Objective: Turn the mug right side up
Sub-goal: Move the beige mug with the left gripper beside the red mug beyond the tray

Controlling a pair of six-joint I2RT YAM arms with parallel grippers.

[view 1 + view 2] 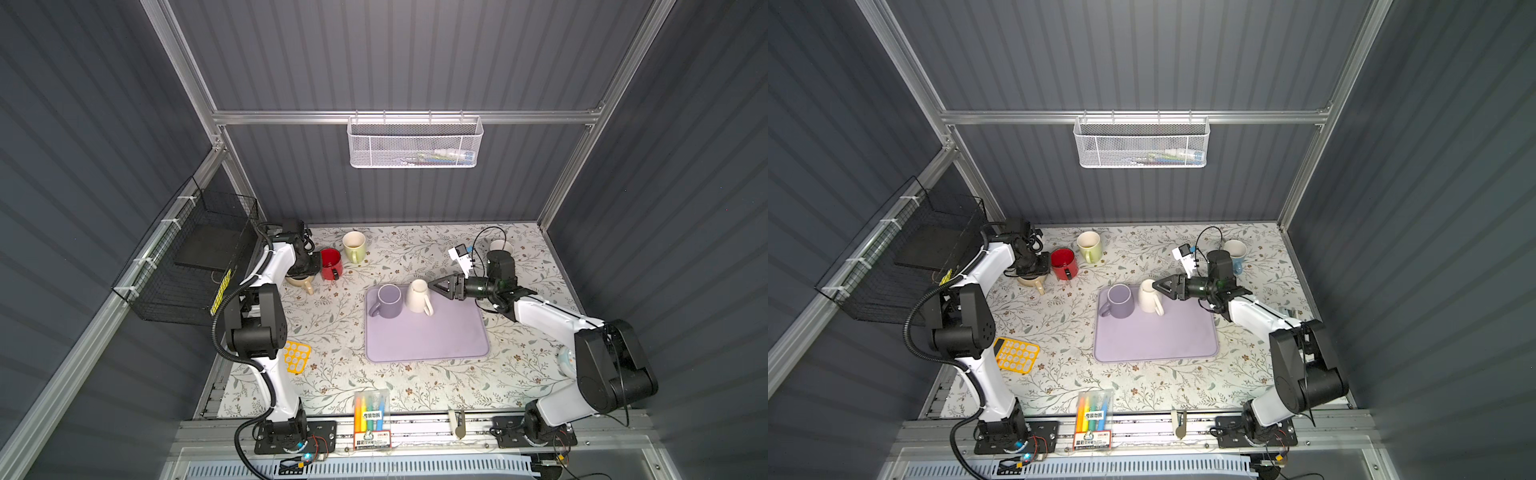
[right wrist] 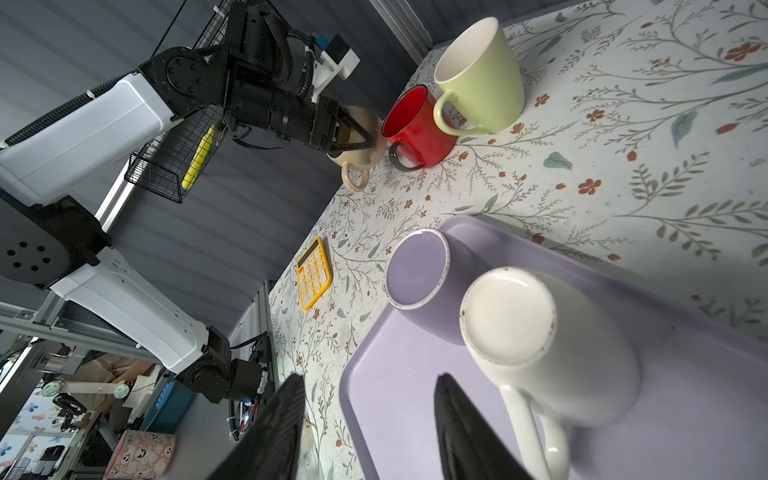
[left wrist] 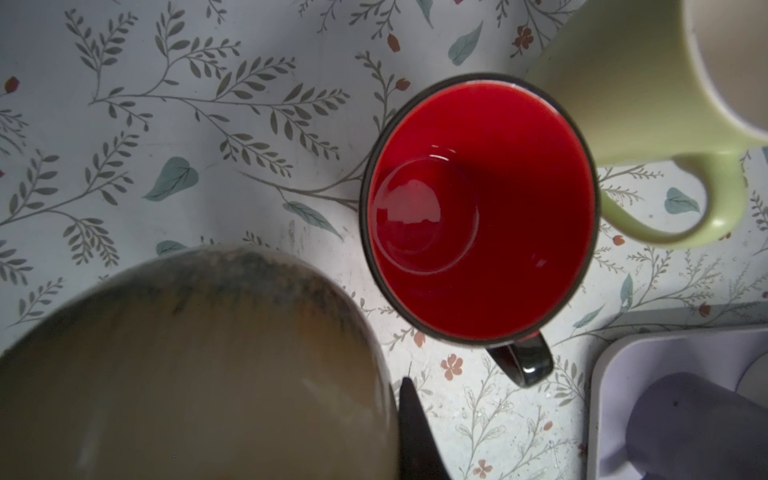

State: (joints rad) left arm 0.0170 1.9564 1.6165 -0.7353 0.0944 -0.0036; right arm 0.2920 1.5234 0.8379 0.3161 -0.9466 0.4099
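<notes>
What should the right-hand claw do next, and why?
Probably ease forward until its open jaws straddle the white mug, then close. The right gripper sits just short of that mug, holding nothing. The mug stands bottom-up on the purple tray, so it has not yet been turned over.

Apparently six mugs (image 1: 1089, 246) (image 1: 1064, 262) (image 1: 1026, 282) (image 1: 1120, 301) (image 1: 1148, 296) (image 1: 1235, 250), one tray (image 1: 1154, 340), one calculator (image 1: 1016, 355), one marker pack (image 1: 1094, 411), two baskets (image 1: 1140, 149) (image 1: 905, 257).

You're looking into a booth of dark grey ribbed walls (image 1: 395, 62) in an aluminium frame (image 1: 282, 117). A white mesh basket (image 1: 415, 143) hangs from the rear rail, a black wire basket (image 1: 178, 291) on the left wall. The worktop (image 1: 415, 386) wears a floral cover.
</notes>
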